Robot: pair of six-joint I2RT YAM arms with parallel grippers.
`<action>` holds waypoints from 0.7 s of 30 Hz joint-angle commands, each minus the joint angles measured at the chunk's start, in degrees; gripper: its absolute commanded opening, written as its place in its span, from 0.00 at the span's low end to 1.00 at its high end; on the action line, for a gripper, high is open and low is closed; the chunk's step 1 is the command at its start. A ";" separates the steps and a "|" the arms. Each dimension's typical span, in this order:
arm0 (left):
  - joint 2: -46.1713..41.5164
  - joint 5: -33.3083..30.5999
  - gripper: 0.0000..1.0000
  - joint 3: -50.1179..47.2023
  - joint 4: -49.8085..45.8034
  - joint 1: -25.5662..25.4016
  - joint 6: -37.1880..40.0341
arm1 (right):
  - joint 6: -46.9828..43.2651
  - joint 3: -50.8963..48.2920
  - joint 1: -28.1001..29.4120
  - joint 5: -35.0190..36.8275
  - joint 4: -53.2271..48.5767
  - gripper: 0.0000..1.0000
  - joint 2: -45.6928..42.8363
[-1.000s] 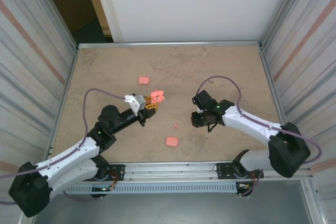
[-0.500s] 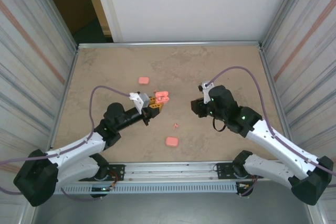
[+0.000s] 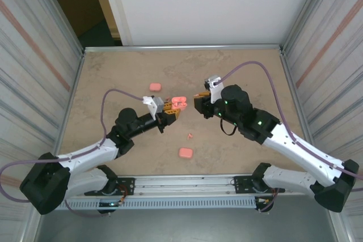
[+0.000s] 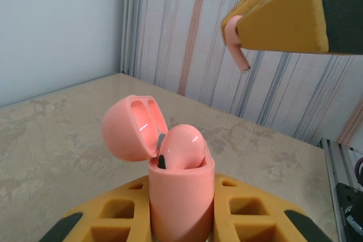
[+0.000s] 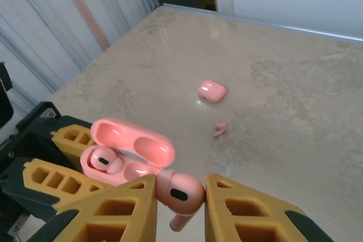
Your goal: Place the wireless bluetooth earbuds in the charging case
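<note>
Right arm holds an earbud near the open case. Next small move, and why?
Probably ease the earbud in the right gripper over the charging case's empty socket, stem first: the left gripper holds it open, with another earbud already seated.

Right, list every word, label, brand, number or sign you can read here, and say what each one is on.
None: there is no readable text anywhere.
The open charging case in the left gripper, the earbud in the right gripper, the far closed case, the near closed case and the loose earbud on the table are plain pink, with no print showing.
</note>
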 commanded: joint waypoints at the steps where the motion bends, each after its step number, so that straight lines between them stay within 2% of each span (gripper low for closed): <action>1: 0.27 1.18 0.00 1.77 3.00 -0.29 -1.27 | -2.22 2.24 1.19 1.27 2.51 0.24 2.12; 9: 0.37 1.35 0.00 1.74 3.23 -0.34 -1.43 | -3.09 4.20 2.23 1.71 3.27 0.24 6.52; 21: 0.32 1.14 0.00 1.83 4.03 -0.37 -2.39 | -2.52 3.64 2.69 1.82 3.36 0.24 8.56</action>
